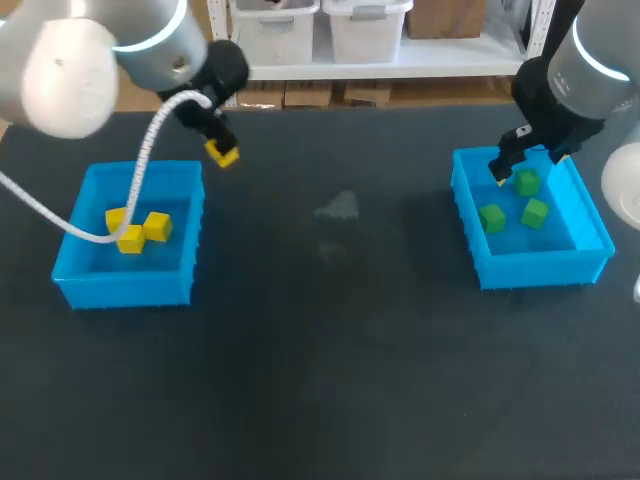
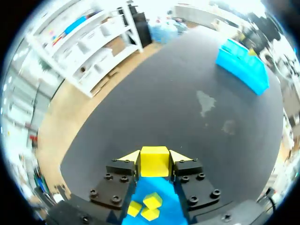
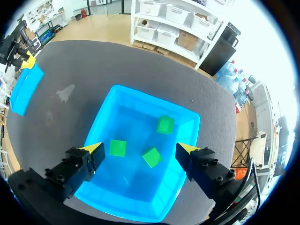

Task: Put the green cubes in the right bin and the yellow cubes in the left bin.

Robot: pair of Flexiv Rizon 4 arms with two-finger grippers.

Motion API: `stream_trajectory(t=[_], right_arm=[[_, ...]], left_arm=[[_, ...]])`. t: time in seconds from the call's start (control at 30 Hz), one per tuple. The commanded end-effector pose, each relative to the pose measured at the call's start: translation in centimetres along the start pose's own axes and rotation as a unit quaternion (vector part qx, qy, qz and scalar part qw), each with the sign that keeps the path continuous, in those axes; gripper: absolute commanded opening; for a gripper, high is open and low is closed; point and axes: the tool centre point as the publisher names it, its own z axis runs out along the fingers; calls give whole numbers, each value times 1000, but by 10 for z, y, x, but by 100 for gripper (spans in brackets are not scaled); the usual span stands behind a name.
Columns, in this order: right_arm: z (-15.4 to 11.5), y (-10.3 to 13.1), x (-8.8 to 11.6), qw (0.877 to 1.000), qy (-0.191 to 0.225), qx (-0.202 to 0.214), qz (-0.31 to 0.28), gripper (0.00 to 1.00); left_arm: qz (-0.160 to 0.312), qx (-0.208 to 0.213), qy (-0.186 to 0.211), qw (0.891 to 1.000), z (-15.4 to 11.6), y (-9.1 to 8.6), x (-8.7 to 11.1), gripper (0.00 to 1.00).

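Observation:
My left gripper (image 1: 220, 148) hangs above the far right corner of the left blue bin (image 1: 70, 278), shut on a yellow cube (image 1: 223, 154). In the left wrist view that yellow cube (image 2: 154, 161) sits between the yellow tips of the left gripper (image 2: 154, 158), with three yellow cubes (image 2: 145, 207) in the left bin (image 2: 164, 211) under it. Three yellow cubes (image 1: 137, 230) lie in the bin. My right gripper (image 1: 523, 165) stands open over the right blue bin (image 1: 530, 268), which holds three green cubes (image 1: 520, 204). The right gripper (image 3: 139, 149) shows wide-open fingers above the green cubes (image 3: 151, 157).
The dark table (image 1: 330, 340) between the two bins carries only a faint pale smudge (image 1: 338, 207). In the right wrist view the left bin (image 3: 24, 89) shows far off beside the gripper.

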Motion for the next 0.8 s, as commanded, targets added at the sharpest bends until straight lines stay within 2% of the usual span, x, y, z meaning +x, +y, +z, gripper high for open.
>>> stream_trajectory(t=[0.03, 0.23, 0.47, 0.57, 0.7, 0.73, 0.77, 0.8], right_arm=[[0, 0, 1, 1000, -1, 1, 0, 100], [0, 0, 1, 1000, -1, 1, 0, 100], [0, 0, 1, 1000, -1, 1, 0, 100], [0, 0, 1, 1000, -1, 1, 0, 100], [0, 0, 1, 1000, -1, 1, 0, 100], [0, 0, 1, 1000, -1, 1, 0, 100], [0, 0, 1, 1000, -1, 1, 0, 100], [0, 0, 1, 1000, -1, 1, 0, 100]], left_arm=[[-63, -9, -77, 995, -26, 9, 43, 0], [-126, -20, -96, 987, -41, 19, 74, 0], [-171, -29, -93, 980, -43, 20, 113, 0], [-179, -32, -88, 979, -40, 20, 123, 0], [-183, -28, -79, 980, -37, 18, 126, 0], [-184, -30, -81, 979, -37, 17, 126, 66], [-187, -30, -84, 978, -37, 17, 126, 100], [-189, -28, -85, 978, -37, 17, 125, 100]])
